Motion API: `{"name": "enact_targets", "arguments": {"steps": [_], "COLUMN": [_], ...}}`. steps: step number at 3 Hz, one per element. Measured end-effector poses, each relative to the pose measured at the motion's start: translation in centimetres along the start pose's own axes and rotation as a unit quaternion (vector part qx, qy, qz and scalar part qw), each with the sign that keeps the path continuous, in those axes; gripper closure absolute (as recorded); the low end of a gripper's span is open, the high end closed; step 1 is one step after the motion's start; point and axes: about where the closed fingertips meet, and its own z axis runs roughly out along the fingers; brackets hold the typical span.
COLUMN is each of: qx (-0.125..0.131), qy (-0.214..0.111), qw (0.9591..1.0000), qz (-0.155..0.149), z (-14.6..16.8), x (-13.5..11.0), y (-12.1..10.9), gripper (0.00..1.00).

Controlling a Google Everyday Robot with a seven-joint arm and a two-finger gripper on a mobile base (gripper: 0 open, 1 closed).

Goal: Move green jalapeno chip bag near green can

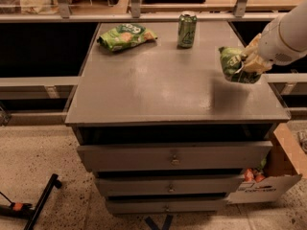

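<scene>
The dark-green jalapeno chip bag [232, 63] hangs crumpled in my gripper [248, 63], lifted clear above the right side of the grey cabinet top [158, 87]; its shadow lies on the top below it. The gripper is shut on the bag's right side, and my white arm [288, 32] reaches in from the right edge. The green can [186, 29] stands upright at the back centre of the top, to the upper left of the bag and apart from it.
A brighter lime-green chip bag [126, 36] lies at the back left of the top. Drawers [175, 155] face the front below. A cardboard box [273, 174] sits on the floor at right, and a black stand leg [41, 200] at lower left.
</scene>
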Motion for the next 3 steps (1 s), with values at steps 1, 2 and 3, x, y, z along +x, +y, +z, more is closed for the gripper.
{"name": "enact_targets", "arguments": {"steps": [1,2,3], "qx": [0.038,0.069,0.094], "qy": [-0.007,-0.018,-0.029], "qw": [0.9992,0.9974,0.9951], "qz": [0.003,-0.003,-0.010], "z": [-0.6,-0.4,0.4], "x": [-1.2,-2.3,-3.2], "y": [-3.0,-5.4,-7.3], "gripper": [1.00,1.00,1.00]}}
